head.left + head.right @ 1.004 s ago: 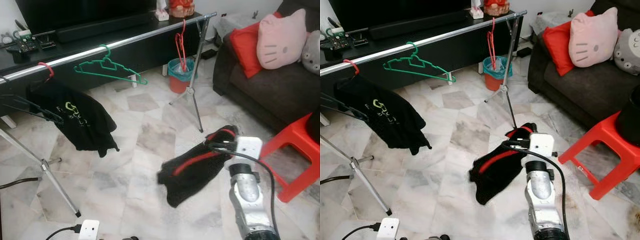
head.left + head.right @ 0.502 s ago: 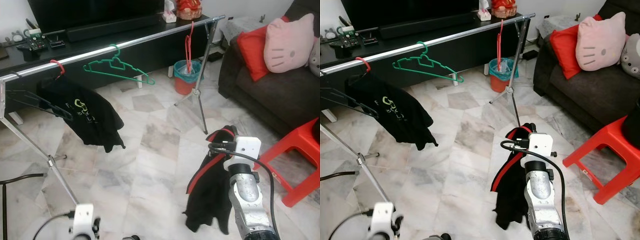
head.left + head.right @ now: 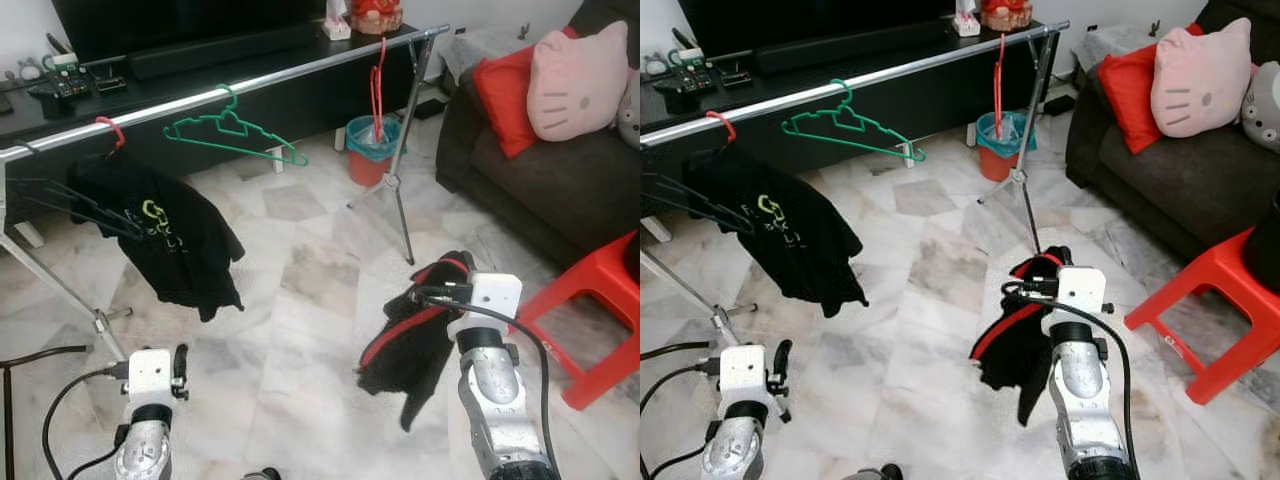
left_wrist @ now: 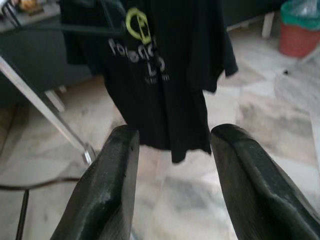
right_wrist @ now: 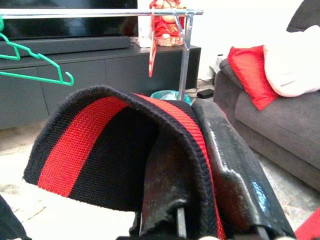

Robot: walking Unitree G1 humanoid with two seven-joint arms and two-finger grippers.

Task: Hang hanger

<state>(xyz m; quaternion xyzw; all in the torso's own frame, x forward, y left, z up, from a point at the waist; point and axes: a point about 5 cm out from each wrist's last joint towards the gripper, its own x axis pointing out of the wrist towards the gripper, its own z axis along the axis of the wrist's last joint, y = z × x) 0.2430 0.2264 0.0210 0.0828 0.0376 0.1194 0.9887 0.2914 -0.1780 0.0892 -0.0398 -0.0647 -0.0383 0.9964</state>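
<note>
A silver clothes rail (image 3: 300, 78) crosses the room from the left to the upper right. On it hang an empty green hanger (image 3: 232, 135), an empty red hanger (image 3: 378, 85), and a black T-shirt (image 3: 170, 235) on a red hook. My right gripper (image 5: 187, 130) is shut on the collar of a black garment with red stripes (image 3: 415, 340), which dangles above the floor in front of the rail's right stand. Whatever hanger is inside that garment is hidden. My left gripper (image 4: 175, 137) is open at the lower left, facing the black T-shirt.
A red plastic stool (image 3: 590, 315) stands close on my right. Behind it is a dark sofa (image 3: 560, 190) with red and pink cushions. A red bin (image 3: 372, 155) sits behind the rail's right stand (image 3: 400, 200). A black TV console (image 3: 200, 70) runs behind the rail. A black tubular frame stands at the left.
My left arm has risen into view at the lower left. The garment in my right gripper has swung from spread out leftward to hanging, and now sits bunched a little higher. The camera shifted slightly.
</note>
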